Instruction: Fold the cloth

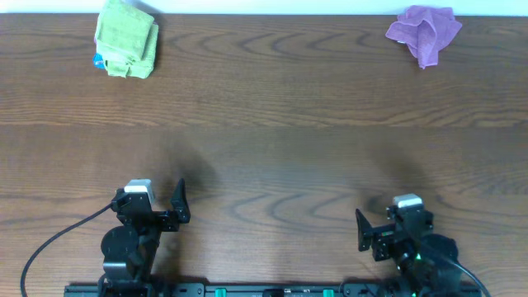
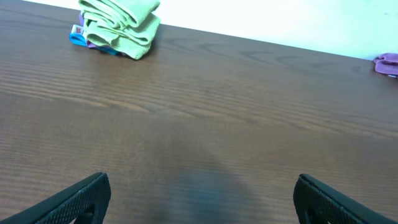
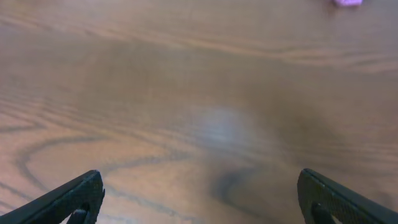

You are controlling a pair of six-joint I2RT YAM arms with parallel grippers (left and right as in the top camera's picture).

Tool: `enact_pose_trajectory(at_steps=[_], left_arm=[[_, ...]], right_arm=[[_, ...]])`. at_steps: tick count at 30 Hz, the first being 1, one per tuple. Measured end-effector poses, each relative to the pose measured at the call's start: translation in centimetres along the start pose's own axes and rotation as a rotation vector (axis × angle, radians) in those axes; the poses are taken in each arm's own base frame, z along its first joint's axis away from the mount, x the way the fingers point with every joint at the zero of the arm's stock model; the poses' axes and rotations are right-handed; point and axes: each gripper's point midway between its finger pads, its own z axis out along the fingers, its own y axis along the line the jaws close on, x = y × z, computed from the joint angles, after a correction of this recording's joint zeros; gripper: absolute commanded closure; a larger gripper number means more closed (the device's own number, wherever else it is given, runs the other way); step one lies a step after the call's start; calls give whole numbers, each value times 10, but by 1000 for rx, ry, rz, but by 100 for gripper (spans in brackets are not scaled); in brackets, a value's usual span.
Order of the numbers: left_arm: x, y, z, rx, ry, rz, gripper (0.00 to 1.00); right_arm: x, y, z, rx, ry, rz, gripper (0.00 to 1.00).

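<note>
A crumpled purple cloth [image 1: 424,31] lies at the far right of the wooden table; its edge shows in the left wrist view [image 2: 388,62] and the right wrist view [image 3: 346,2]. My left gripper [image 1: 153,208] [image 2: 200,202] is open and empty, raised over bare wood near the front edge. My right gripper [image 1: 394,229] [image 3: 200,199] is also open and empty near the front edge. Both grippers are far from the purple cloth.
A stack of folded cloths, green on top [image 1: 126,38] [image 2: 120,26] with blue and purple edges beneath, sits at the far left. A black cable [image 1: 58,235] runs from the left arm toward the front left.
</note>
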Motion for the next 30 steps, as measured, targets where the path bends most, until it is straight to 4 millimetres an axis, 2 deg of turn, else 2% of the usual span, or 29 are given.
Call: enact_pose_trajectory(at_steps=[8,30], left_arm=[[0,0,0,0,0,0,5],[0,0,0,0,0,0,5]], right_arm=[[35,-1,20,2,94,3,1],[36,-1,22,1,92,3,1]])
